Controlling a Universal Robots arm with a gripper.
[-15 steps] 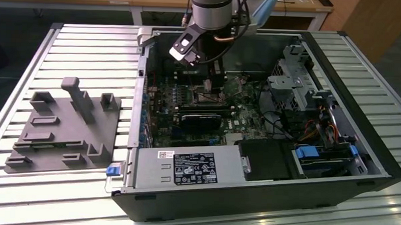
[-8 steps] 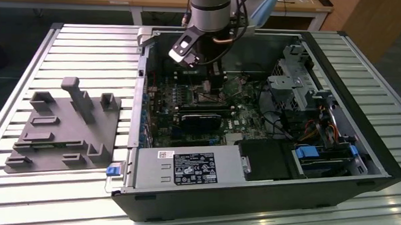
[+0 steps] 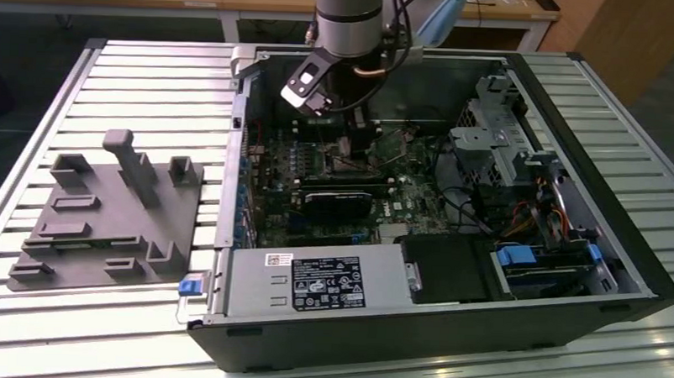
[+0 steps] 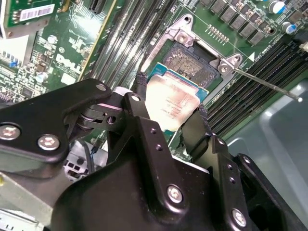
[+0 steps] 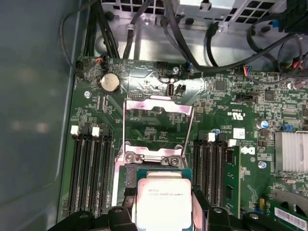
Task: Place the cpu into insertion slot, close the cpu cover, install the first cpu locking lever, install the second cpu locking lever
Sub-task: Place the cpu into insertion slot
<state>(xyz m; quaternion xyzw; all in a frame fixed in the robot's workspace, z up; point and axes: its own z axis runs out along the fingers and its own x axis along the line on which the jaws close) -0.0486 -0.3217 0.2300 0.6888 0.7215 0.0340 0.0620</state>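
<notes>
My gripper [image 4: 171, 98] is shut on the cpu [image 4: 169, 107], a flat square chip with a dull silver top, held by two opposite edges. In the first wrist view the cpu [image 5: 163, 199] sits between the black fingers [image 5: 126, 204], just above the board. The insertion slot [image 4: 188, 60] lies right beyond the chip, its dark centre bare and its silvery rim showing. The cpu cover [image 5: 159, 103] is swung open, away from the slot. A thin locking lever rod [image 4: 267, 84] sticks out beside the slot, unlatched. In the exterior view the gripper [image 3: 344, 151] reaches down into the open computer case.
Long black memory slots [image 5: 89, 168] flank the socket on both sides. A black card [image 3: 339, 202], the power supply [image 3: 311, 280] and drive bays [image 3: 507, 136] crowd the case. A grey fixture plate [image 3: 106, 215] lies on the slatted table at the exterior view's left.
</notes>
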